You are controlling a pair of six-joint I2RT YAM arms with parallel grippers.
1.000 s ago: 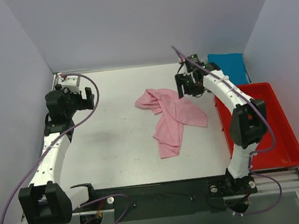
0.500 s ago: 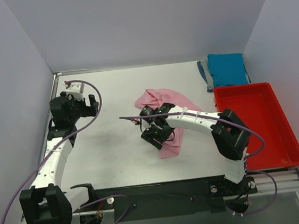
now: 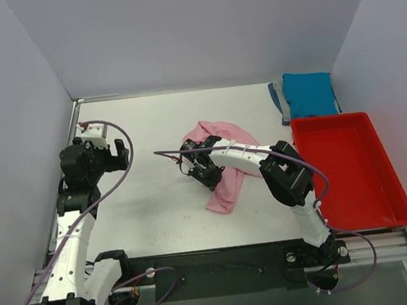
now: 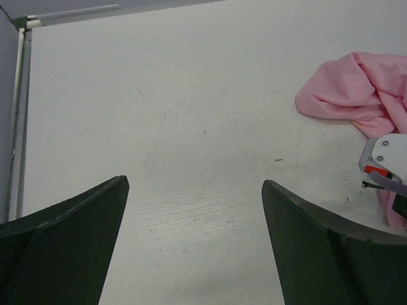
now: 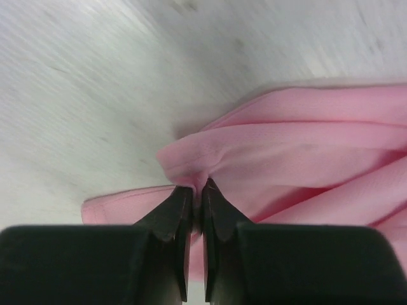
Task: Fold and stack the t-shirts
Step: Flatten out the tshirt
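Observation:
The pink t-shirt [image 3: 225,183] lies crumpled in the middle of the table, and its left end shows in the left wrist view [image 4: 346,92]. My right gripper [image 3: 196,169] is down at its left edge, shut on a pinched fold of the pink t-shirt [image 5: 254,152], with the jaws [image 5: 198,190] nearly touching. The teal blue t-shirt [image 3: 309,94] sits folded at the back right corner. My left gripper [image 3: 120,152] hovers over bare table at the left, wide open with nothing between its fingers [image 4: 63,235].
A red plastic tray [image 3: 353,173] stands at the right edge, just in front of the teal shirt. The grey walls close in the table on left, back and right. The right arm stretches across the table's middle over the pink cloth.
My right arm swung from the back right down to the pink t-shirt's left edge and closed on a fold. The cloth has bunched narrower. The left arm shifted slightly.

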